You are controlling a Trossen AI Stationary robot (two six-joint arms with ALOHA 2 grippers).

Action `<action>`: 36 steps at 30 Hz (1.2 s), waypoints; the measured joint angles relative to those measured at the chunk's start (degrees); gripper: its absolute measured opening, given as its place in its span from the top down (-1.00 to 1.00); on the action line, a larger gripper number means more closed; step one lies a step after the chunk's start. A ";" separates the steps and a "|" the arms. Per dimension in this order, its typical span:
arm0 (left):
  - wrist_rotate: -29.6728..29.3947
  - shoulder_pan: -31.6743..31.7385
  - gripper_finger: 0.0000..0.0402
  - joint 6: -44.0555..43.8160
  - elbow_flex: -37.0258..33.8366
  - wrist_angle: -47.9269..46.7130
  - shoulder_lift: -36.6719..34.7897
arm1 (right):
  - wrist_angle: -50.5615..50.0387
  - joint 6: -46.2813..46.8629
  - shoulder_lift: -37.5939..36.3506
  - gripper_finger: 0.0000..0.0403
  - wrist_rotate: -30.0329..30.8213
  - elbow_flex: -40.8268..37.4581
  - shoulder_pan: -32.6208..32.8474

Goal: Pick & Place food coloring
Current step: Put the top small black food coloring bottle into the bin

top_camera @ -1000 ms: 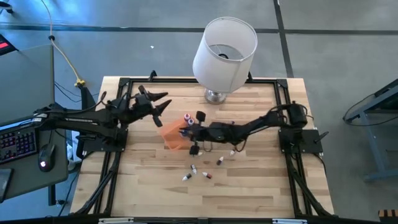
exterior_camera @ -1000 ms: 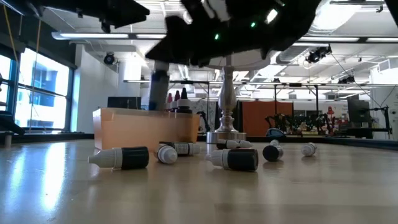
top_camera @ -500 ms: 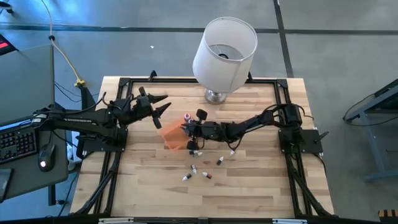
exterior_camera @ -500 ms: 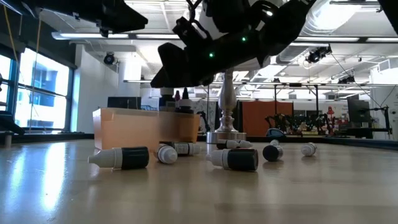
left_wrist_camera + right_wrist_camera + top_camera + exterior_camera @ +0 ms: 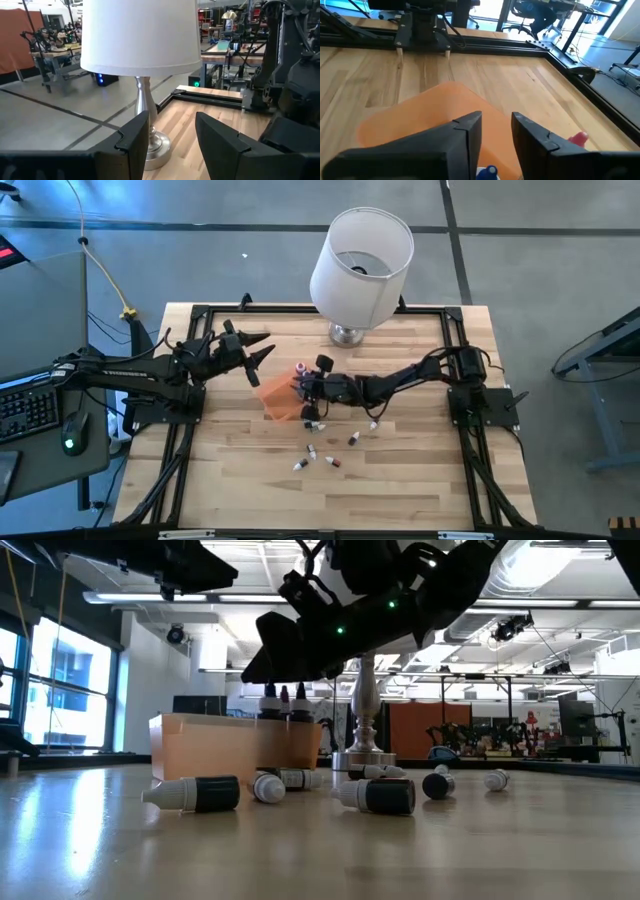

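The orange tray [image 5: 276, 396] lies mid-table. Four food coloring bottles [image 5: 284, 698] stand upright in it; a blue cap [image 5: 488, 171] and a red cap [image 5: 578, 138] show in the right wrist view. Several more bottles lie on their sides on the wood near the tray [image 5: 312, 451] [image 5: 196, 793] [image 5: 378, 796]. My right gripper [image 5: 304, 387] [image 5: 496, 131] hovers just above the tray's bottles, its fingers a little apart, holding nothing. My left gripper [image 5: 258, 346] [image 5: 171, 134] is open and empty, raised at the table's far left.
A big white-shaded lamp [image 5: 360, 255] stands on a metal foot [image 5: 347, 334] at the table's far edge, just behind the tray. A black frame rail [image 5: 452, 340] runs round the table. Bare wood lies toward the near edge [image 5: 330, 500].
A bottle that hung below my right gripper over the tray a second ago now stands upright in the tray beside the others. My right gripper has moved down slightly and stays above the tray, free of the bottle.
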 joint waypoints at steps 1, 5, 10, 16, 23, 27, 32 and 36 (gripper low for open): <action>0.00 0.00 0.21 -0.01 0.00 0.01 0.00 | 0.21 -0.15 0.00 0.50 -0.09 -0.02 -0.15; 0.02 0.00 0.21 -0.02 0.00 -0.02 0.00 | 1.29 -2.67 -0.27 0.51 -0.21 -0.24 -0.20; 0.04 -0.02 0.21 -0.11 -0.01 -0.40 0.02 | 2.02 -4.26 -5.90 0.56 -3.07 -0.19 1.13; 1.68 -0.02 0.21 -0.93 0.00 -0.59 0.02 | -13.30 -4.47 -15.53 0.59 -9.19 -0.12 4.24; 5.18 -0.02 0.21 -1.65 -0.01 -1.72 0.02 | -44.60 -3.48 -23.75 0.59 -8.49 -0.20 7.78; 11.88 -0.02 0.21 -2.57 0.00 -2.00 0.02 | -56.99 5.98 -24.96 0.59 -6.71 -0.09 8.44; 29.05 -0.05 0.21 -7.80 0.00 -4.50 0.73 | -71.41 13.79 -24.92 0.59 -0.94 -1.45 7.51; 37.85 -2.53 0.21 -13.22 -0.04 -6.60 3.99 | -71.67 7.80 -24.90 0.59 1.87 -5.43 5.40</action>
